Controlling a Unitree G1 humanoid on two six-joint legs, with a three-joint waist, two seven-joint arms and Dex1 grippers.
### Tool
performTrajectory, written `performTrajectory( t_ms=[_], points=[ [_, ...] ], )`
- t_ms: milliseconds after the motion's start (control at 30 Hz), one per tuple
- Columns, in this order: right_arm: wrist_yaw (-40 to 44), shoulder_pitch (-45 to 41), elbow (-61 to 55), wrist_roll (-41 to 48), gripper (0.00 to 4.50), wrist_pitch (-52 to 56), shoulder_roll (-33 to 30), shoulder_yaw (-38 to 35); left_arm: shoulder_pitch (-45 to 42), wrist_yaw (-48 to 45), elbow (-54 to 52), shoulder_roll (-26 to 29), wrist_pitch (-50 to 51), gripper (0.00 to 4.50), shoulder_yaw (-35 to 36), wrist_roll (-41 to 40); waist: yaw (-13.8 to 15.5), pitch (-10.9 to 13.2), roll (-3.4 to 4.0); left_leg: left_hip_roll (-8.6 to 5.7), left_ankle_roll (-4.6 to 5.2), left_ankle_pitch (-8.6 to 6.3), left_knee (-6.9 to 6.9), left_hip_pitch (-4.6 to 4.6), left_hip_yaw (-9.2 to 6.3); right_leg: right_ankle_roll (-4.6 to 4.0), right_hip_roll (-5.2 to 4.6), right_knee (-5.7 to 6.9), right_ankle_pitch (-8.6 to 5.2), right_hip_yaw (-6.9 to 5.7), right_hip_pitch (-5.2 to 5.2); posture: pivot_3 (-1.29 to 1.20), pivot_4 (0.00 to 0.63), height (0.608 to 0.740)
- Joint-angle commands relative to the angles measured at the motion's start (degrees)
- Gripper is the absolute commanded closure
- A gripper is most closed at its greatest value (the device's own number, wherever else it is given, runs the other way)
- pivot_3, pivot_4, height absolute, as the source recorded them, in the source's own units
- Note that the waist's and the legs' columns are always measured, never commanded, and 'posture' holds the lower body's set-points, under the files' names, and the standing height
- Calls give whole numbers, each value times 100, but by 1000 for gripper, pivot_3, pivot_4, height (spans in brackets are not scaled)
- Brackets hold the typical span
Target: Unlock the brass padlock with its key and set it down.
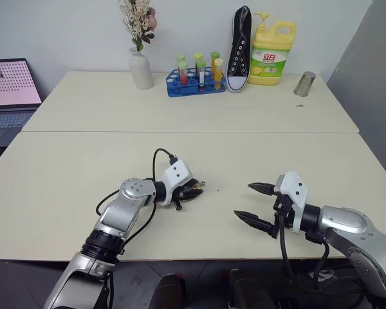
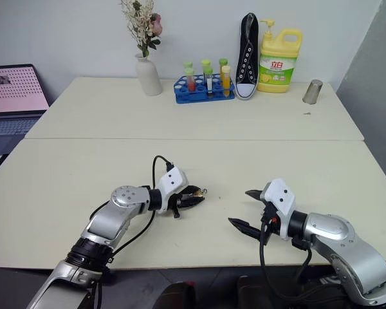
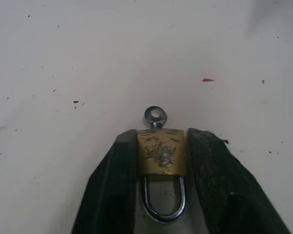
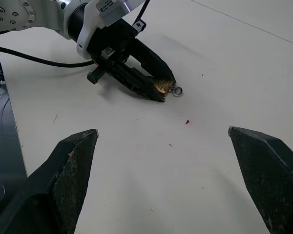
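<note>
Padlock [image 3: 160, 152] between left gripper [image 3: 161, 165] fingers

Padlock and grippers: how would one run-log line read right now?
left gripper: shut on brass padlock | key: in lock | right gripper: open, empty | table

Bright, even light; soft shadows under the arms; the left wrist view slightly soft.
</note>
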Motion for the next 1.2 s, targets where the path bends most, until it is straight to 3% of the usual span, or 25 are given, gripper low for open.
performTrajectory(
  t_ms=[33,333,467,667,833,1200],
  points=[
    [12,-60,-105,55,0,-74,-33,-79,139,-46,76,138,-157,3519,-41,114,0,0,0,0,0,0,0,0,1,0,0,0,0,1,0,0,150,740],
    [25,71,-185,133,0,-90,-62,-250,-47,-669,-241,0,-2616,3519,101,-171,34,2,-1,-5,0,0,0,-12,4,0,-8,-7,0,2,-6,0,150,740],
    [79,115,-199,360,0,-48,-85,-502,-430,-593,280,292,-5513,3519,-45,619,48,3,-2,-6,0,0,1,-13,4,0,-9,-8,0,2,-5,0,150,740],
    [68,-77,-105,734,0,123,-7,-627,-778,68,1264,395,-8077,3519,23,1306,32,3,-2,-4,0,0,-1,-9,9,0,-8,-9,0,6,-2,0,150,740],
    [-211,-505,37,1391,0,558,282,-695,-906,735,1729,385,-8909,3519,118,1799,33,3,-2,-4,0,0,1,-11,6,1,-7,-7,1,2,-3,0,150,740],
    [-389,-1242,624,1701,0,1031,662,-111,-842,1571,1808,540,-9099,3519,24,2276,27,3,-2,-2,0,0,0,-10,6,2,-8,-6,2,-1,-3,0,150,740]
  ],
)
